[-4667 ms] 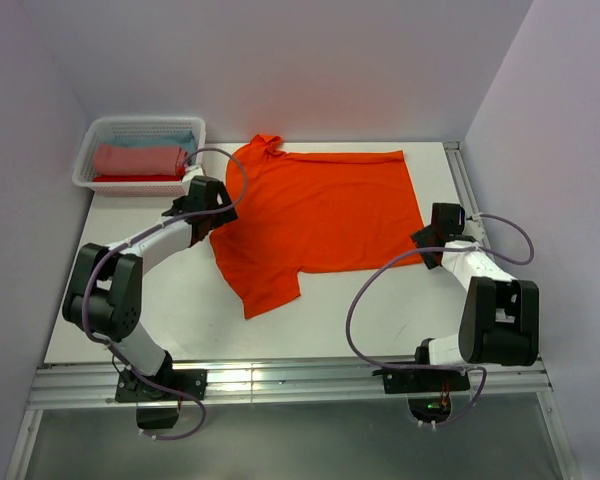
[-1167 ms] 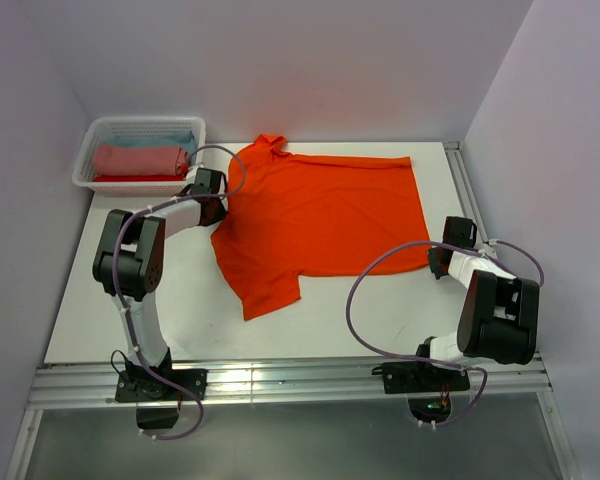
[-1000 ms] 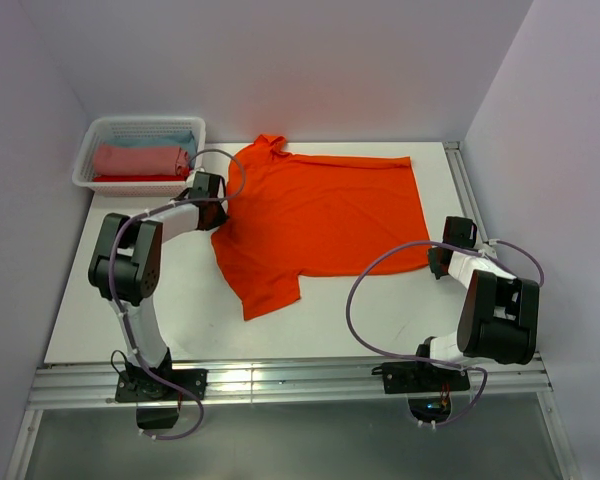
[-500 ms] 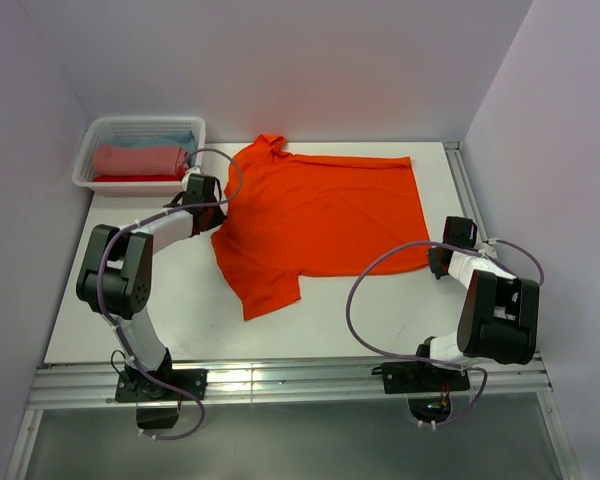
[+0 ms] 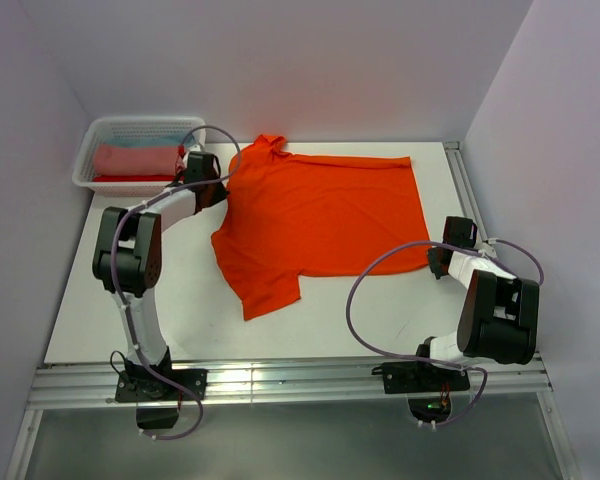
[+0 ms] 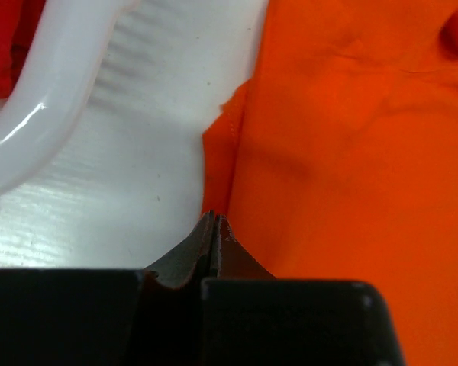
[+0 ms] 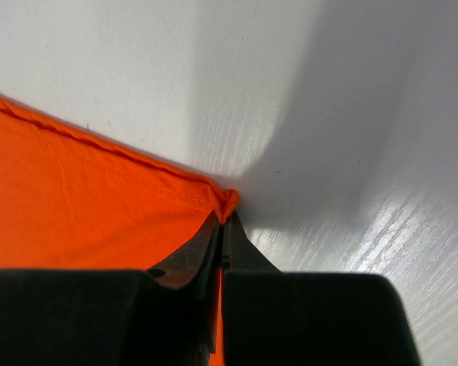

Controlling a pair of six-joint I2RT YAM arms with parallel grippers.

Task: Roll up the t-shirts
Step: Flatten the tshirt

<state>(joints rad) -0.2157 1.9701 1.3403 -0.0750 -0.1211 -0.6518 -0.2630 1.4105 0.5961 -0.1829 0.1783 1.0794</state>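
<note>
Table (image 5: 200, 320) under orange t-shirt (image 5: 320, 210), lilac walls (image 5: 280, 60)

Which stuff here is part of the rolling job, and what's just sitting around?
Job: orange t-shirt; left gripper, shut above its edge, and right gripper, pinching its edge; pink roll, light blue roll, red roll.
Lying about: white basket holding the rolls; table.

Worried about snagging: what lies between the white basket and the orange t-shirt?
Bare table separates white basket from orange t-shirt in the left wrist view; the left hand is shut above the shirt's edge there.
</note>
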